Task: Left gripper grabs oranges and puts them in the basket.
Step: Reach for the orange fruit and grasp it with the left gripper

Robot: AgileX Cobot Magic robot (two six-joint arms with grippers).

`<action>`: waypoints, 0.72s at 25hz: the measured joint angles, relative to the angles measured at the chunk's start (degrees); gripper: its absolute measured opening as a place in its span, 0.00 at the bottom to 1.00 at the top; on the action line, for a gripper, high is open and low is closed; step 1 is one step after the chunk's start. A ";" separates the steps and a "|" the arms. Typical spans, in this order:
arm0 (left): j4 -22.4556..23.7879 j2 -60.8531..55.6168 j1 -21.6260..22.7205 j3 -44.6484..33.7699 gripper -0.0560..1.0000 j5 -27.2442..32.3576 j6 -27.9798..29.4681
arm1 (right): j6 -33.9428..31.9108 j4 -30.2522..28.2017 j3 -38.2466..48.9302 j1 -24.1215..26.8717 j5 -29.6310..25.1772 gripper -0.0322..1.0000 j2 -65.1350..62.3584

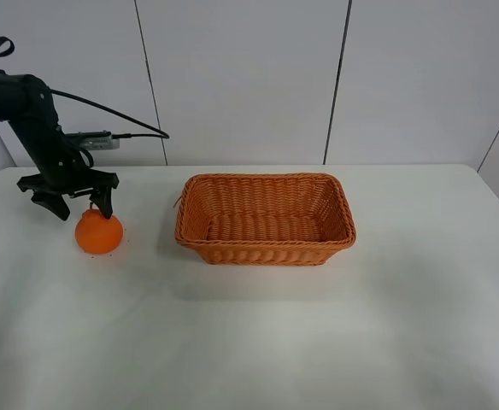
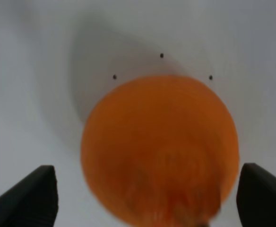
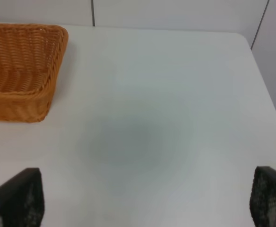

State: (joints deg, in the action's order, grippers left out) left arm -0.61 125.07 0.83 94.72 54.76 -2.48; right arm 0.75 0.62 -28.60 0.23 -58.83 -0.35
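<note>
Left gripper is sitting right over the orange, jaws spread wide. In the left wrist view the two black fingers stand either side of the fruit with white table showing in the gaps, so it's straddling the orange, not clamped on it. From the high camera one fingertip overlaps the bumpy neck of the fruit, and I can't tell if it's actually touching there.

The orange rests on the white table, out around 9 o'clock in the high view. The wicker basket is near the middle of the table, so the fruit is at the basket's 9 o'clock, clearly apart from it, with a stretch of plain tabletop between them. The basket sits flat, open side up, and its woven floor shows. The braided rim on that side stands higher than the table the orange is on.

Other stuff: a black cable loops off the arm toward 3 o'clock, above the table's back edge. Three tiny dark dots mark the table around the fruit. The right gripper hangs over the table past the basket's 3 o'clock end, jaws wide, holding nothing.
</note>
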 joint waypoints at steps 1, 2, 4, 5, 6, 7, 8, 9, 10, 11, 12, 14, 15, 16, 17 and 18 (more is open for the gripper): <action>-0.59 0.68 0.00 0.11 0.88 -0.22 -0.22 | 0.00 0.00 0.00 0.00 0.00 0.70 0.00; -1.15 1.40 0.00 0.12 0.88 -0.45 -0.71 | 0.00 0.00 0.00 0.00 0.00 0.70 0.00; -2.49 2.57 0.00 0.17 0.88 -0.65 -1.77 | 0.00 0.00 0.00 0.00 0.00 0.70 0.00; -2.79 3.04 0.00 0.17 0.88 -0.79 -2.20 | 0.00 0.00 0.00 0.00 0.00 0.70 0.00; -2.86 3.52 0.00 0.17 0.88 -0.97 -2.30 | 0.00 0.00 0.00 0.00 0.00 0.70 0.00; -2.86 3.96 0.00 0.17 0.87 -1.15 -2.50 | 0.00 0.00 0.00 0.00 0.00 0.70 0.00; -2.86 4.35 0.00 0.17 0.87 -1.30 -2.50 | 0.00 0.00 0.00 0.00 0.00 0.70 0.00; -2.80 4.70 0.00 0.17 0.86 -1.36 -2.56 | 0.00 0.00 0.00 0.00 0.00 0.70 0.00; -2.80 5.02 0.00 0.12 0.84 -1.46 -2.56 | 0.00 0.00 0.00 0.00 0.00 0.70 0.00; -2.80 5.14 0.00 0.12 0.82 -1.46 -2.56 | 0.00 0.00 0.00 0.00 0.00 0.70 0.00; -2.80 5.20 0.00 0.12 0.77 -1.46 -2.48 | 0.00 0.00 0.00 0.00 0.00 0.70 0.00; -2.80 5.20 0.00 0.12 0.60 -1.27 -2.46 | 0.00 0.00 0.00 0.00 0.00 0.70 0.00; -2.80 5.20 0.00 0.12 0.48 -1.02 -2.46 | 0.00 0.00 0.00 0.00 0.00 0.70 0.00; -2.73 5.15 0.00 0.12 0.41 -0.80 -2.46 | 0.00 0.00 0.00 0.00 0.00 0.70 0.00; -2.33 5.10 0.00 0.19 0.35 -0.44 -2.46 | 0.00 0.00 0.00 0.00 0.00 0.70 0.00; -1.73 4.91 0.00 0.19 0.33 -0.22 -2.39 | 0.00 0.00 0.00 0.00 0.00 0.70 0.00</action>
State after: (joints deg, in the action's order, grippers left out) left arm -2.35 129.98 0.83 94.91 54.54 -4.87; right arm 0.75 0.62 -28.60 0.23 -58.83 -0.35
